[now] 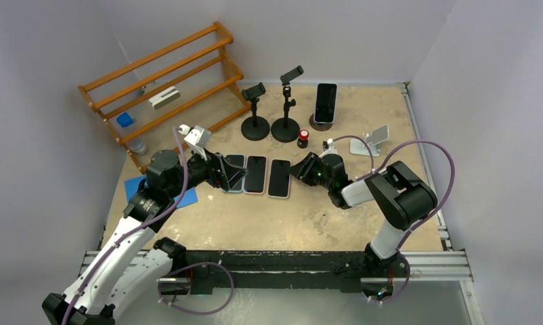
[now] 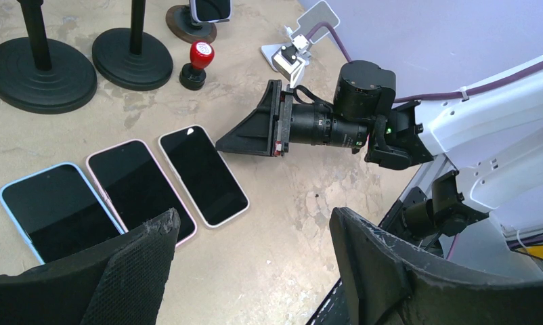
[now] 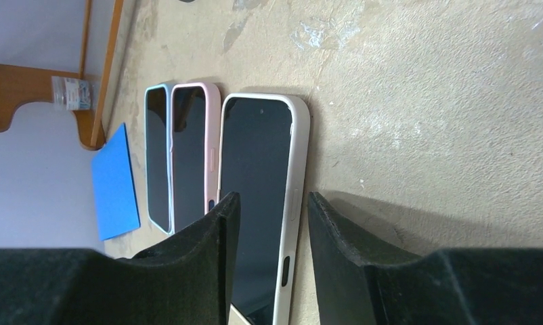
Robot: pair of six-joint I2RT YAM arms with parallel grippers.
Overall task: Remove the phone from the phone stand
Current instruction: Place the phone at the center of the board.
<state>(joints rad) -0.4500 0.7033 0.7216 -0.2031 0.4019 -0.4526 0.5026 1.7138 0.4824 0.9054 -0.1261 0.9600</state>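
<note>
Red stamp (image 1: 302,138) just beside phone stand (image 1: 317,124)

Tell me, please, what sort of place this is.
Probably a robot lab test cell: a tabletop boxed in by plain walls, two robot arms mounted at its near edge, and staged props, three phones in a row near phone stands.

A slatted wooden rack (image 1: 167,78) stood at the table's far left corner, holding a white oblong object (image 1: 164,98) and a small blue item (image 1: 125,120). A flat blue sheet (image 3: 115,184) lay on the tan tabletop (image 1: 255,217) near the rack's foot. Farther right stood a small red-topped black knob (image 1: 302,138).
</note>
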